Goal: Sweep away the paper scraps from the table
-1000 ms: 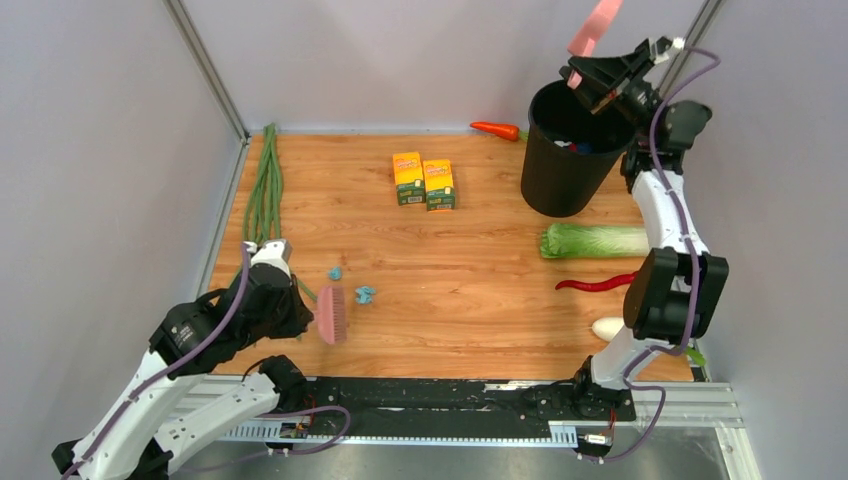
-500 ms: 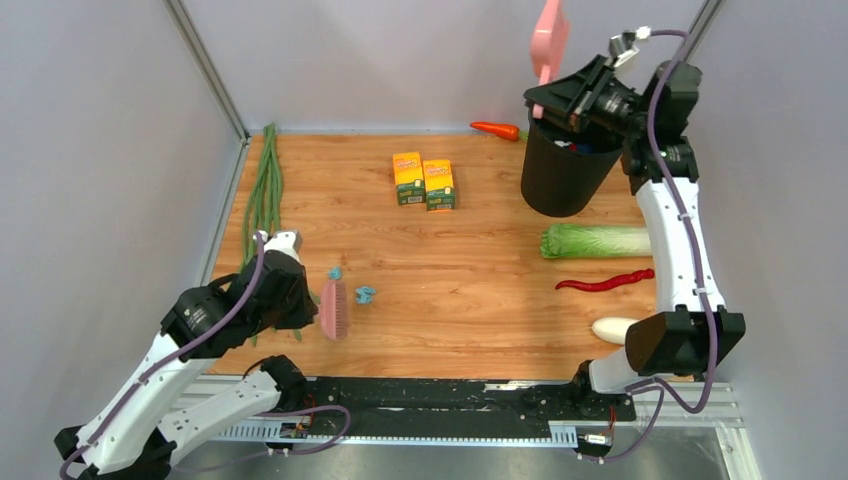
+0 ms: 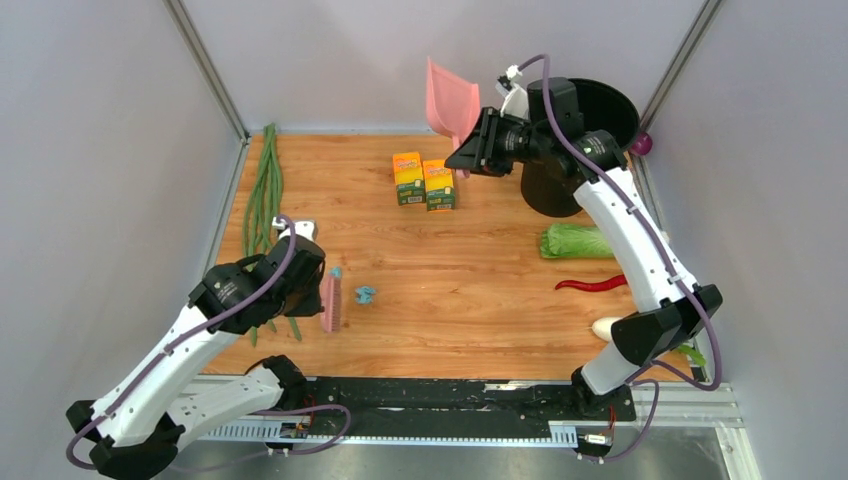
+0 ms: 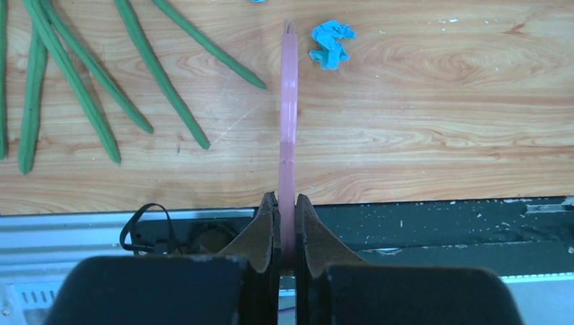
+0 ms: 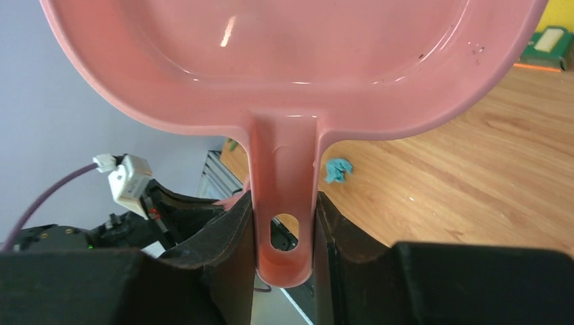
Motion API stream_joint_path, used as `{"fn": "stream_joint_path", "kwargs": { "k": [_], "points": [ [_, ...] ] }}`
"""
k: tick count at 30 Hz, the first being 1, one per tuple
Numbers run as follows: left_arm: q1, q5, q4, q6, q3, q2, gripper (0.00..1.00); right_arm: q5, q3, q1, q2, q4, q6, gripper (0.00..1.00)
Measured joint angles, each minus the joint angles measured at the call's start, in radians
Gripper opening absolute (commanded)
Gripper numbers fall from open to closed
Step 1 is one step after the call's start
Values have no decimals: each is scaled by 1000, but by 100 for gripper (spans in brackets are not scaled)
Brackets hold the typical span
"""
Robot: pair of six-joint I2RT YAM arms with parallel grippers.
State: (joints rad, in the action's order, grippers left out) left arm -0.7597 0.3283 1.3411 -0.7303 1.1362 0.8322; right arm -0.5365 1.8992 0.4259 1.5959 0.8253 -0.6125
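Two small light-blue paper scraps lie on the table (image 3: 480, 310) at the left: one (image 3: 336, 271) by the tip of the pink brush (image 3: 330, 303), the other (image 3: 365, 294) just right of it. My left gripper (image 3: 310, 288) is shut on the brush, which stands on edge. In the left wrist view the brush (image 4: 288, 115) runs straight ahead of the gripper (image 4: 287, 217), with a scrap (image 4: 330, 42) right of its tip. My right gripper (image 3: 470, 155) is shut on the handle of the pink dustpan (image 3: 450, 100), held high over the boxes. The right wrist view shows the empty pan (image 5: 284, 61), the gripper (image 5: 284, 237) and a scrap (image 5: 338, 168) below.
Two yellow-orange boxes (image 3: 424, 180) stand at mid-back. A black bin (image 3: 580, 110) stands at the back right behind my right arm. Long green beans (image 3: 262, 190) lie along the left edge. A cabbage (image 3: 580, 241), a red chili (image 3: 595, 285) and a white radish (image 3: 603, 327) lie at the right.
My right arm swung the dustpan from above the bin leftward and down, to over the boxes. My left arm shifted the brush slightly farther in and turned it more upright.
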Motion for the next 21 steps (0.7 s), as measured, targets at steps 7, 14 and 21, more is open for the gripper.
{"fn": "stream_joint_path", "kwargs": {
  "k": [7,14,21],
  "points": [
    [0,23,-19,24,0,75,0,94,-80,61,-2,84,60,0],
    [0,17,-92,69,0,200,0,184,-220,130,-32,175,114,0],
    [9,-9,-163,113,-35,270,0,254,-359,154,-53,268,137,0]
  ]
}}
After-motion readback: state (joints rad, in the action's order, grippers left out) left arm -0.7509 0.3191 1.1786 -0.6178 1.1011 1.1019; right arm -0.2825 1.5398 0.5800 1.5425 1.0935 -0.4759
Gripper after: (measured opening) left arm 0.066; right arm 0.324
